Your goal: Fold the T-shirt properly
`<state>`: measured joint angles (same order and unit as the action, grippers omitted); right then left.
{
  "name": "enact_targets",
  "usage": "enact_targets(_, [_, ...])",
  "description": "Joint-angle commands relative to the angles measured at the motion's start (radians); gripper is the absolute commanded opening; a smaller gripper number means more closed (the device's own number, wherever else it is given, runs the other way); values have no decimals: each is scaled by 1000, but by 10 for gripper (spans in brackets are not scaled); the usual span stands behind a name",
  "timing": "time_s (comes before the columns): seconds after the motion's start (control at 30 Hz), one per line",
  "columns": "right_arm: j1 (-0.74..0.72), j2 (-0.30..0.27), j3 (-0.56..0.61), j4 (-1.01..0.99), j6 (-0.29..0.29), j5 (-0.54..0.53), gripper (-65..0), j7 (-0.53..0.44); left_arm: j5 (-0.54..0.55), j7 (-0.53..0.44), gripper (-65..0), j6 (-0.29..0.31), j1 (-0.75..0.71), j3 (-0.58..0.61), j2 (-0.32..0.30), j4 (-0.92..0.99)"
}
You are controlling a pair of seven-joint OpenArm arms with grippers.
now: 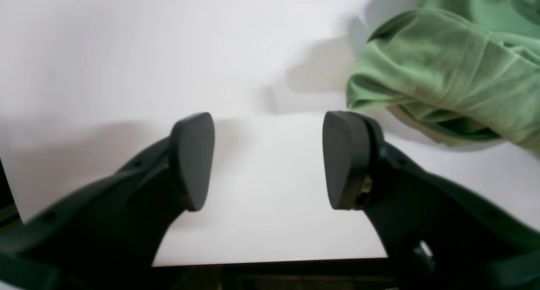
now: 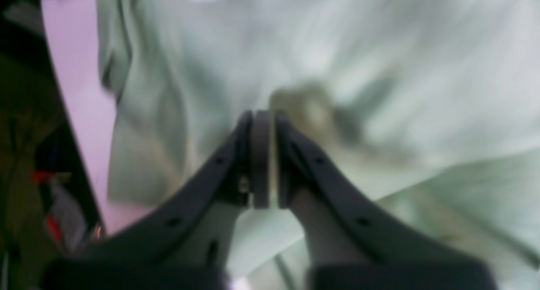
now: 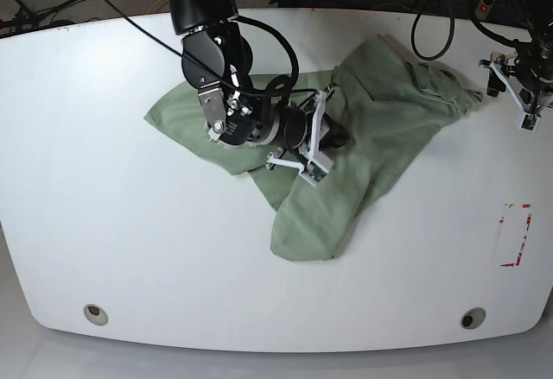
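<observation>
I'm seeing one T-shirt lying crumpled mid-desk, long axis running diagonally upper-right to lower-centre. Two claws: right claw pressing together, empty above T-shirt fabric; left claw hanging spread, beside T-shirt edge.

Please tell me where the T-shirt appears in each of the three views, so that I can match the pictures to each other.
Left wrist view: the T-shirt fills the upper right corner, beyond the open left claw.
Right wrist view: the T-shirt covers most of the picture, blurred, around the right claw.
Base view: the T-shirt lies crumpled at the middle, stretching toward the upper right.
Shared landmark: the white table under the shirt.
</observation>
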<state>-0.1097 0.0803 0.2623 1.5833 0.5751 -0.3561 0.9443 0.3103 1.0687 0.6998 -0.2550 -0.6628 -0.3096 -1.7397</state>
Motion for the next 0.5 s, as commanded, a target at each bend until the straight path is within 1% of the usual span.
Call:
enact_targets(0.0, [-11, -15, -14, 21, -48, -21, -472, -12, 5, -11, -283, -2, 4, -8, -21, -15])
enact_targets(0.03, [-11, -26, -19, 21, -68, -25, -431, -14, 5, -11, -283, -2, 4, -8, -21, -15])
enact_targets(0.07, [-6, -34, -27, 21, -88, -27, -376, -15, 5, -11, -283, -2, 4, -10, -21, -16])
enact_targets(0.1, [-2, -35, -34, 21, -96, -28, -344, -17, 5, -11, -283, -2, 4, -10, -21, -16])
enact_targets(0.27, [44, -29, -79, 21, -103, -28, -271, -17, 5, -11, -283, -2, 4, -8, -20, -18])
enact_targets(0.47, [87, 5, -82, 16, -106, -27, -178, -18, 5, -11, -283, -2, 4, -8, -20, -16])
